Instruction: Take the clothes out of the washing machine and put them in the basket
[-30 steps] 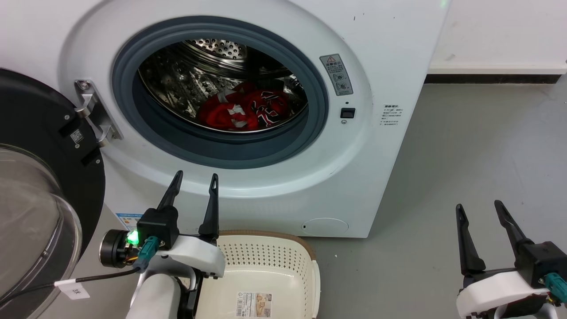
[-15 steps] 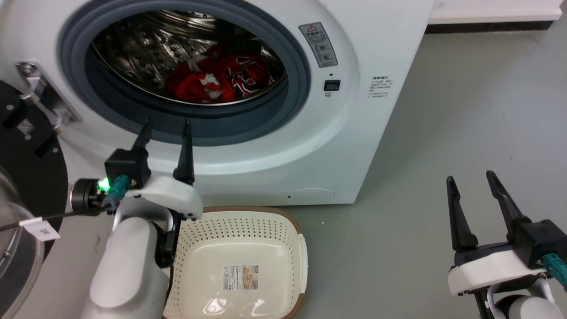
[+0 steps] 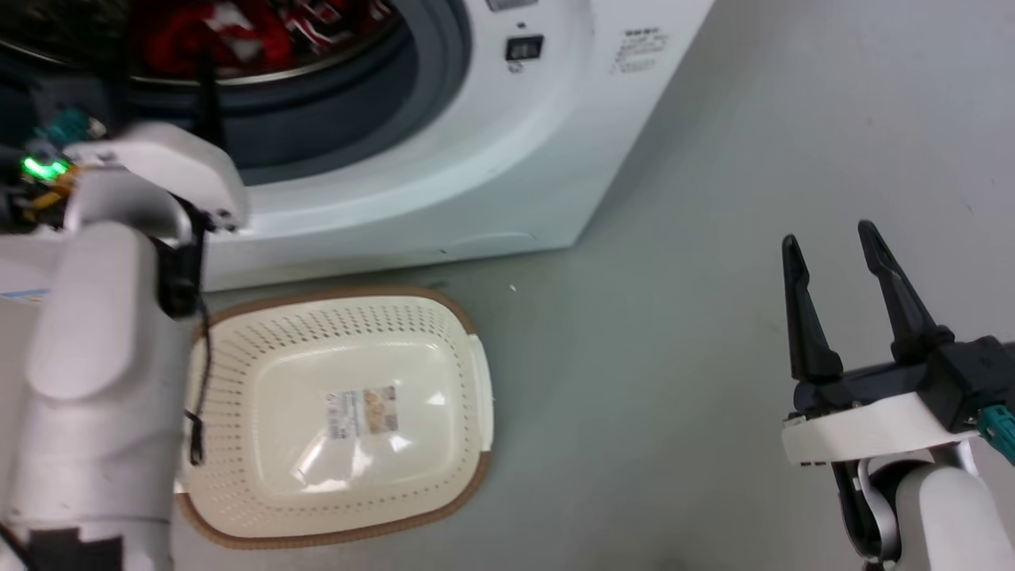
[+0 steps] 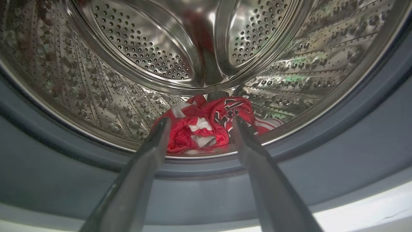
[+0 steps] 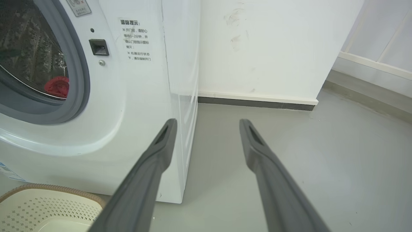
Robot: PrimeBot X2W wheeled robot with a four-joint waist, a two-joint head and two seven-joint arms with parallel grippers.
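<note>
The red clothes point(image 4: 193, 132) lie bunched at the bottom of the washing machine's steel drum point(image 4: 145, 54). My left gripper point(image 4: 201, 120) is open at the grey porthole rim, its fingers pointing at the clothes and short of them. In the head view the left gripper point(image 3: 166, 75) reaches up to the washing machine point(image 3: 492, 159), with the clothes point(image 3: 238, 32) at the top edge. The cream basket point(image 3: 468, 476) sits on the floor in front of the machine, showing only its label sticker inside. My right gripper point(image 3: 827, 236) hangs open over the floor at the right.
Grey floor point(image 3: 674, 357) spreads to the right of the machine and the basket. In the right wrist view my right gripper point(image 5: 208, 121) points past the washing machine's corner point(image 5: 180, 96) at a white wall point(image 5: 264, 48) with a dark skirting; the basket's rim point(image 5: 48, 187) shows at lower left.
The head camera has tipped down and to the right, so the whole picture shifted. My left gripper has moved forward to the porthole's rim, still open. The right gripper stays open.
</note>
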